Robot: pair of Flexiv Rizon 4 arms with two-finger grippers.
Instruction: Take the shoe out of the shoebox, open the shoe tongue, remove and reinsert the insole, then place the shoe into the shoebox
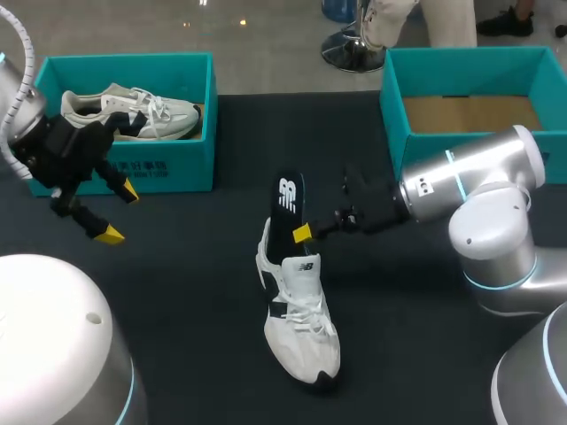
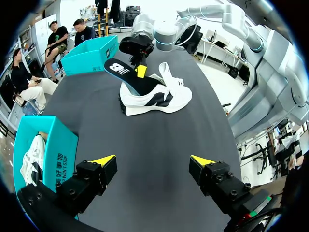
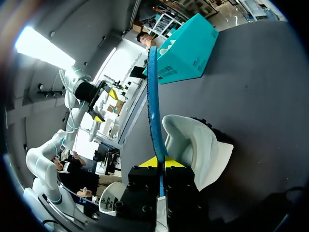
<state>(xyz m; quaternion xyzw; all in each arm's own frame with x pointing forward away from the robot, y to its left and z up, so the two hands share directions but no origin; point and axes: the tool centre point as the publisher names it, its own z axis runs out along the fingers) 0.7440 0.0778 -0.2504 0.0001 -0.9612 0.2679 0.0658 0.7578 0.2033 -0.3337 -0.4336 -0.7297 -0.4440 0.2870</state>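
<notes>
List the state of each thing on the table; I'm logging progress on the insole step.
Shoe: on the table, upright on its sole.
Insole: partly out, one end raised above the heel, the other inside the shoe.
Right gripper: jaws shut on the insole.
Left gripper: jaws open, empty.
Left shoebox: open, second shoe inside.
Right shoebox: open, empty.

Left claw (image 2: 153, 160) spread wide; right claw (image 3: 162, 163) clamps insole (image 3: 152, 96).
</notes>
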